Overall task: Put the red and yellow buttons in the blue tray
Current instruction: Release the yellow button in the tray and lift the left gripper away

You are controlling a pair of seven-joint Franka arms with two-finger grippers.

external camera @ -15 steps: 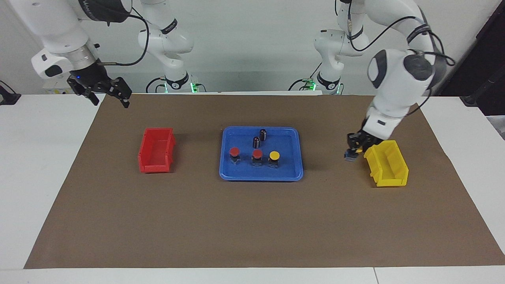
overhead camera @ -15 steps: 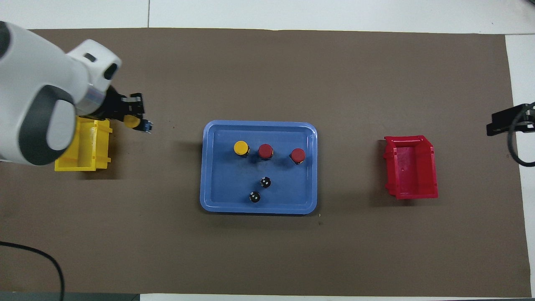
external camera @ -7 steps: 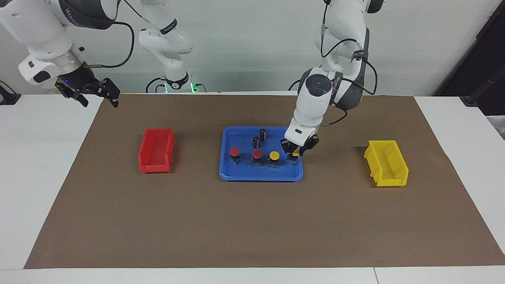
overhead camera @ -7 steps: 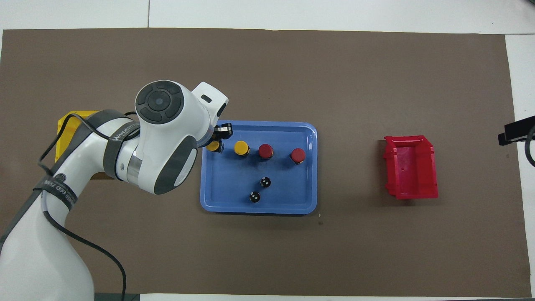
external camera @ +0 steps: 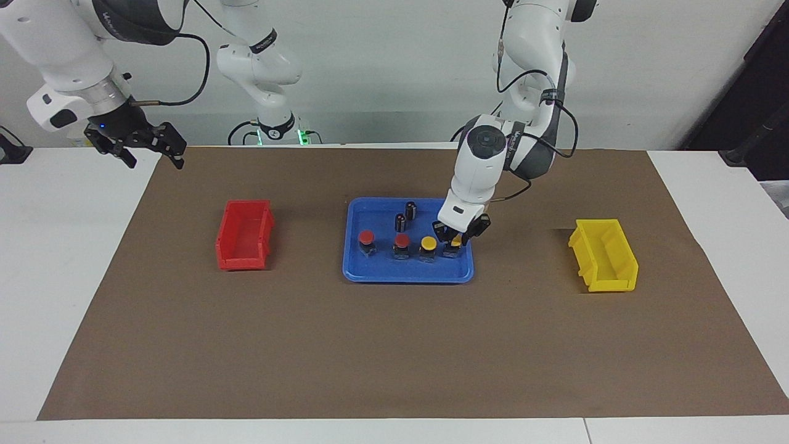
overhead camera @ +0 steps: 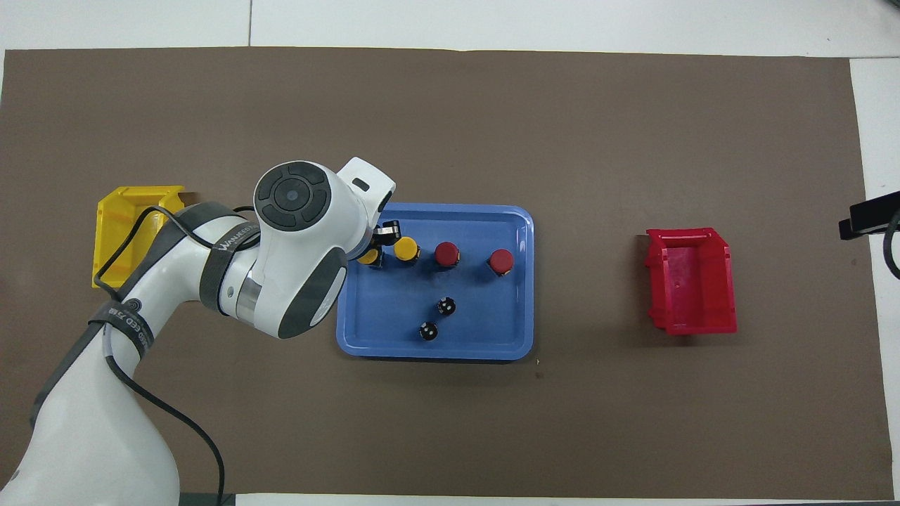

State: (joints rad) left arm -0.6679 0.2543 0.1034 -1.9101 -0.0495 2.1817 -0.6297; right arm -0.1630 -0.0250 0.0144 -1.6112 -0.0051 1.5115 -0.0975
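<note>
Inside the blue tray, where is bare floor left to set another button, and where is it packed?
The wide blue plastic tray has bare floor in its corners nearer the robots, on both sides of the two dark cylinders. The row of red and yellow capped buttons farther out is crowded, with the left gripper at its end. The right gripper waits off the mat.

There are two red buttons (external camera: 366,237) (external camera: 402,240), two yellow buttons (external camera: 428,243) (external camera: 455,243), two dark cylinders (external camera: 410,209) (external camera: 400,222), one blue tray (external camera: 407,275), one red bin (external camera: 245,235), one yellow bin (external camera: 603,255) and two robot arms.
</note>
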